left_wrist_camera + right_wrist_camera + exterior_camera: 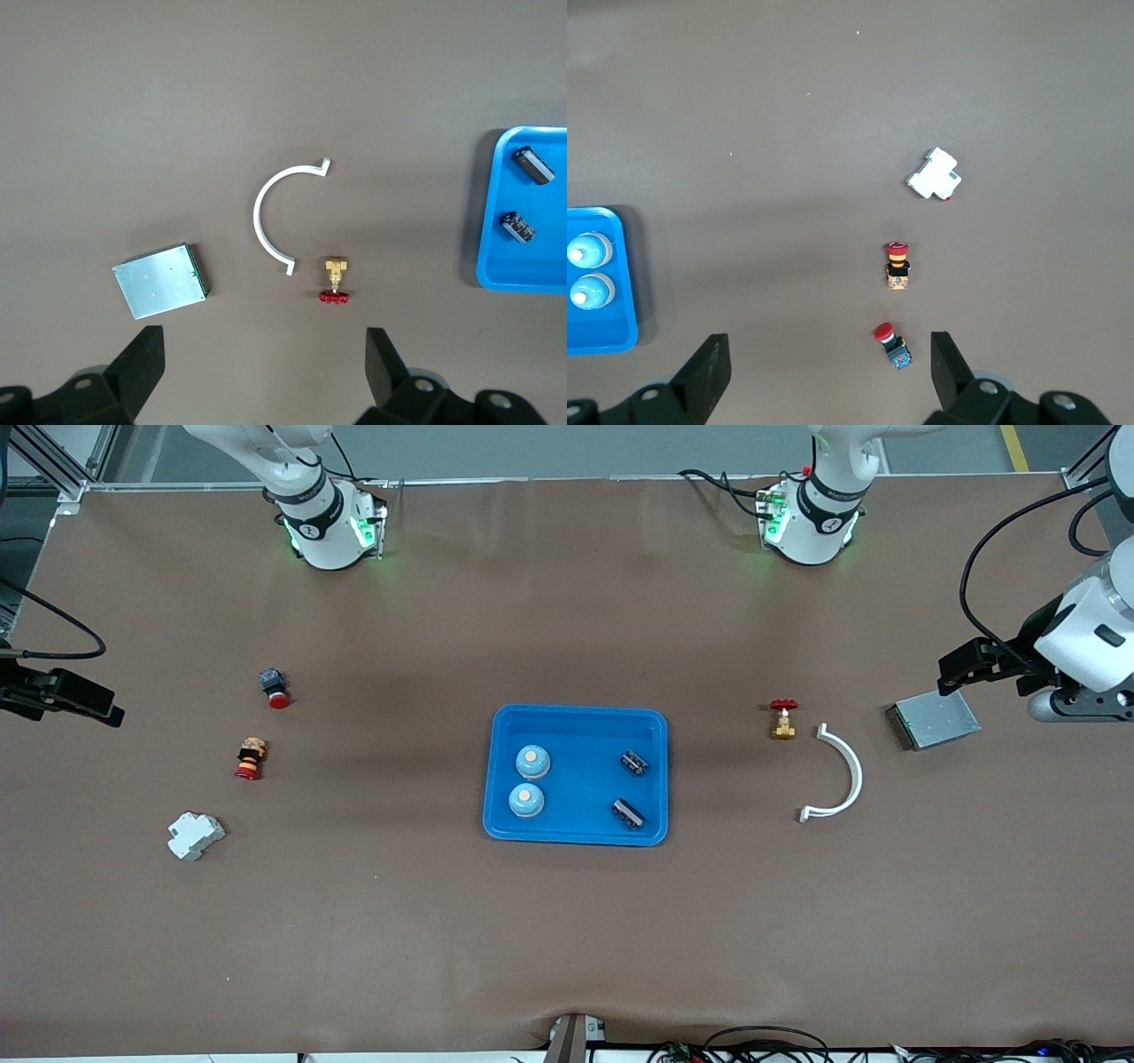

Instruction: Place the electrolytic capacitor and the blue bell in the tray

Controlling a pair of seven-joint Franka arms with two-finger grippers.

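Note:
The bright-blue tray (580, 784) lies at the middle of the table. Two blue bells (532, 761) (526, 800) stand in it toward the right arm's end. Two black electrolytic capacitors (633, 763) (628, 814) lie in it toward the left arm's end. My left gripper (955, 676) is open and empty, up over the table beside the grey plate. In the left wrist view the gripper (264, 343) is open, with the tray's rim (496, 266) and both capacitors (534, 165) in sight. My right gripper (102, 704) (828, 347) is open and empty, over the table's right-arm end. The right wrist view shows the tray (625, 328) and the bells (586, 251).
A brass valve with a red handle (782, 719), a white curved piece (807, 811) and a grey metal plate (935, 719) lie toward the left arm's end. Two red push buttons (275, 687) (251, 759) and a white block (196, 835) lie toward the right arm's end.

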